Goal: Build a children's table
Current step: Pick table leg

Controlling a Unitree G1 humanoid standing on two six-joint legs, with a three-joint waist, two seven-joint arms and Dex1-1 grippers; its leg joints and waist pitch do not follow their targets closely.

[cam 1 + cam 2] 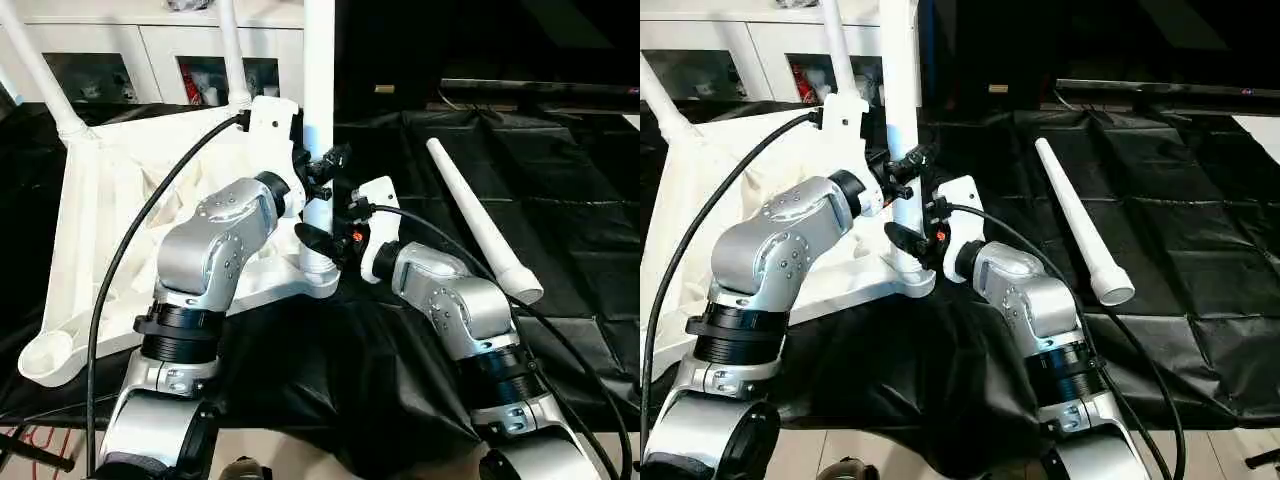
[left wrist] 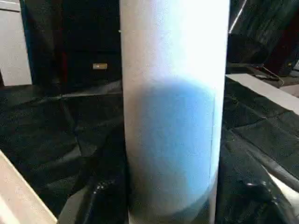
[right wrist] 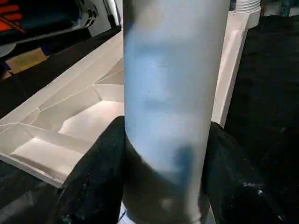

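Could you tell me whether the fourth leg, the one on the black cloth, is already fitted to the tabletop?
Not fitted. The loose leg lies flat on the black cloth, apart from the tabletop, whose near-left corner socket is empty.

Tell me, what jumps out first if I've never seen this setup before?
Two silver arms meet in the middle around an upright white leg standing in a corner socket of the upside-down white tabletop; the left pincer and the right pincer, below it, both clasp that leg. Two more legs already rise from the tabletop's far corners. One spare leg lies loose on the black cloth to the right.
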